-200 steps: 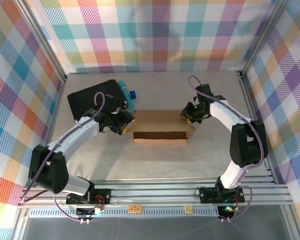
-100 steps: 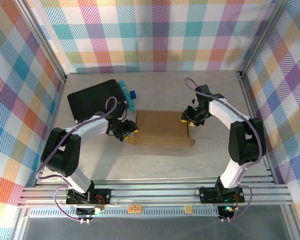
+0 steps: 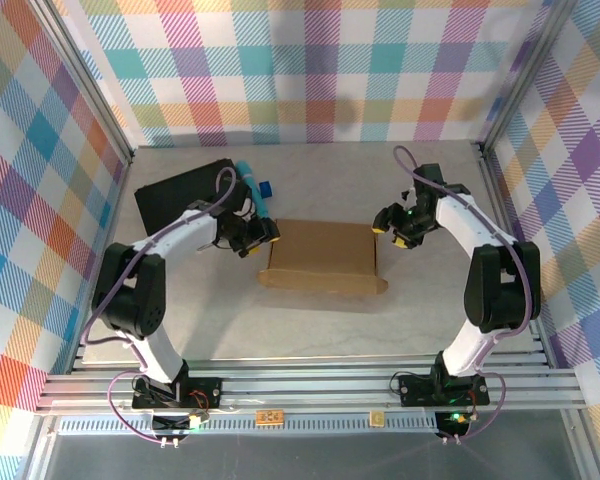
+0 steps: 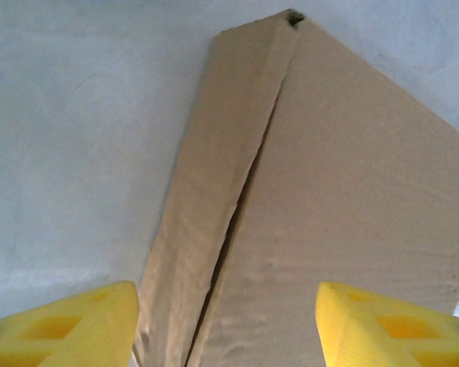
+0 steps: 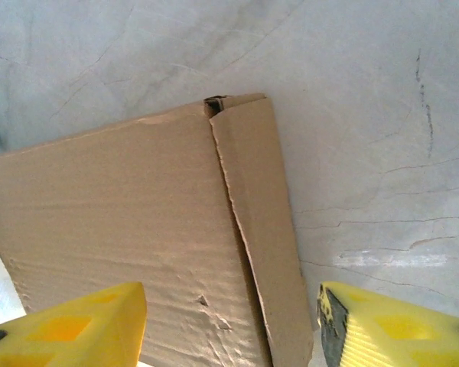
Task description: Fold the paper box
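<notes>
The paper box (image 3: 322,252) lies folded flat mid-surface. Left gripper (image 3: 263,234) and right gripper (image 3: 388,230) flank its ends, jaws spread, empty. Likely next: tuck the loose side flaps.

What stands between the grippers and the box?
Nothing visible. The left gripper hangs open at the left edge of the box, the right gripper open just off its right edge. Only bare table lies between.

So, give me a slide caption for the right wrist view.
Right gripper, open, at the cardboard box's folded side flap, grey table beneath.
</notes>
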